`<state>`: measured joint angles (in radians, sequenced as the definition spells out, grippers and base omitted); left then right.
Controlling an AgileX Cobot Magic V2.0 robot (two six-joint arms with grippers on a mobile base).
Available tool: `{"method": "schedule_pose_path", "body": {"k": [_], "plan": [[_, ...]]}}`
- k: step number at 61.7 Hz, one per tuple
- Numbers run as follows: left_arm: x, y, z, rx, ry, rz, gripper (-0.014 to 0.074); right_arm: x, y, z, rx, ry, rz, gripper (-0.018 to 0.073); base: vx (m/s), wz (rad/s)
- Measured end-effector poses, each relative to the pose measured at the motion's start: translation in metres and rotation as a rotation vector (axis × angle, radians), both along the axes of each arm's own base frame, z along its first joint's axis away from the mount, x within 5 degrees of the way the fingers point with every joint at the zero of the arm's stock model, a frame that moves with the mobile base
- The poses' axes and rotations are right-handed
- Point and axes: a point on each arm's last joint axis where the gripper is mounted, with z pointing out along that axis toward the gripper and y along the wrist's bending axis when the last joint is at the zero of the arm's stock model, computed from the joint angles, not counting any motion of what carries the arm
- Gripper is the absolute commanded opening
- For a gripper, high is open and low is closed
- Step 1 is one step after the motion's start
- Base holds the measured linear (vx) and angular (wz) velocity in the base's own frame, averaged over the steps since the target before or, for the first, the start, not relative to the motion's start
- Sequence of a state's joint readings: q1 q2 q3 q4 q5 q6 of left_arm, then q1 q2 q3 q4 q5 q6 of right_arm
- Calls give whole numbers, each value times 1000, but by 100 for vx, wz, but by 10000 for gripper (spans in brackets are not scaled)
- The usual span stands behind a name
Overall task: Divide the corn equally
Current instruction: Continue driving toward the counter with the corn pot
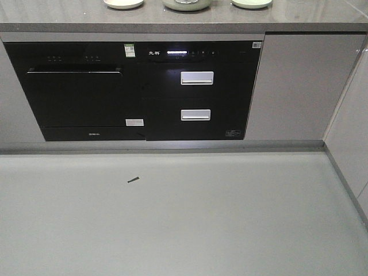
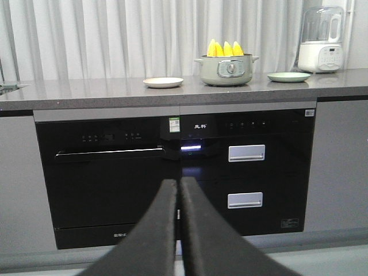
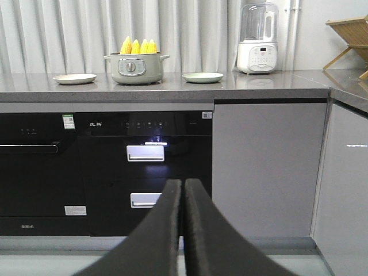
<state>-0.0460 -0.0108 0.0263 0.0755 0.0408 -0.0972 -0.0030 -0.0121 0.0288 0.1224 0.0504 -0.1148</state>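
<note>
Corn (image 2: 224, 49): four cobs, upright in one pot (image 2: 226, 71), far on the counter (image 2: 86, 92).
Plates: two; cream plate (image 2: 163, 82) left of the pot, green plate (image 2: 288, 76) right.
Left gripper (image 2: 179, 183): closed, holding nothing.
Right gripper (image 3: 183, 183): closed, holding nothing.
Front view only: dark scrap (image 1: 133, 180) on the floor; corn out of frame.
Right wrist only: wooden rack (image 3: 348, 40).

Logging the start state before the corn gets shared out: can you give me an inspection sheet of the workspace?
Surface: grey countertop.
Job's things: corn, four tips showing, upright in the pot; cream plate and green plate flank it, both look empty.
Clutter: white blender on countertop; small dark strip on floor.
Grippers: left gripper shut, empty; right gripper shut, empty.
Cables: nothing seen.
Surroundings: black built-in appliances, curtain.
</note>
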Motion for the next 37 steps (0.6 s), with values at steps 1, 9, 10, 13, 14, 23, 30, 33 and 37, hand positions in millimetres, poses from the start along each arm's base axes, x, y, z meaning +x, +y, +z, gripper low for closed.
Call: {"method": "schedule_pose_path", "body": {"k": [1,9,10,13,14,23,30,33,37], "plan": [[0,0,0,0,0,0,-6,0,0,0,0,0,0,-3,13,5],[0,0,0,0,0,0,-6,0,0,0,0,0,0,-3,13,6],[0,0,0,0,0,0,-6,0,0,0,0,0,0,-3,13,6],[0,0,0,0,0,0,-6,0,0,0,0,0,0,-3,13,7],[0,0,0,0,0,0,-6,0,0,0,0,0,0,-3,13,6],[0,0,0,0,0,0,-6,0,0,0,0,0,0,-3,14,6],[0,0,0,0,0,0,-6,0,0,0,0,0,0,-3,14,5],[0,0,0,0,0,0,-6,0,0,0,0,0,0,-3,14,5],[0,0,0,0,0,0,-6,0,0,0,0,0,0,-3,13,5]]}}
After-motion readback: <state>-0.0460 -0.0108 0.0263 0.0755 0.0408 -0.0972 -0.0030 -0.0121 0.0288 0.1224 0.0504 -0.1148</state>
